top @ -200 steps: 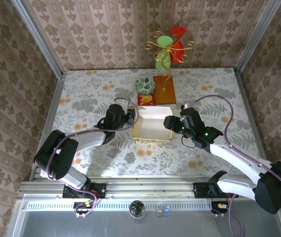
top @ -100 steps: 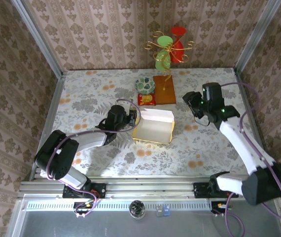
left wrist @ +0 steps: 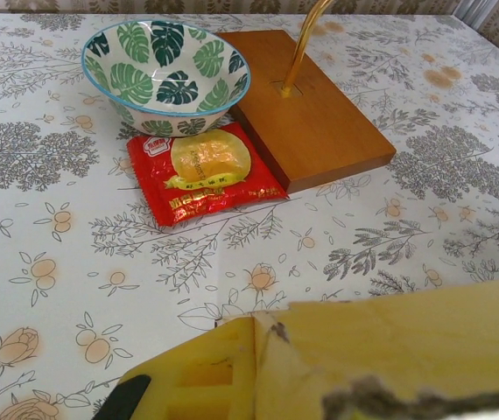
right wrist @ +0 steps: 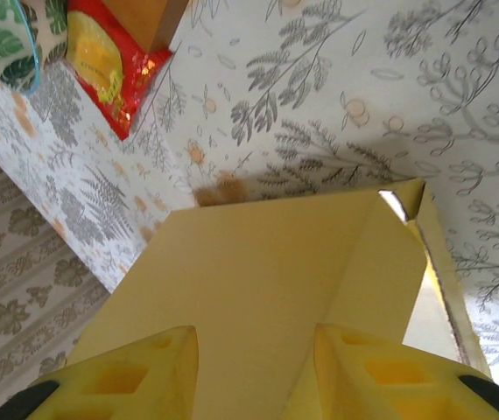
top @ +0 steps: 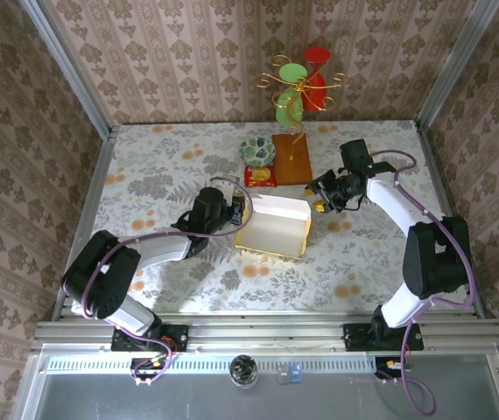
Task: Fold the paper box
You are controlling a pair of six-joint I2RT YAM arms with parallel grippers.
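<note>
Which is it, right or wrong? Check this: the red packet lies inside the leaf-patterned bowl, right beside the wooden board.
Wrong on one point. The red packet lies flat on the table just outside the leaf-patterned bowl, not inside it, as the left wrist view shows. It is indeed right beside the wooden board.

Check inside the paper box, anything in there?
Top view: the paper box shows a bare pale floor, nothing lying on it. Its far flap leans outward, white side up, so it covers none of the floor.
</note>
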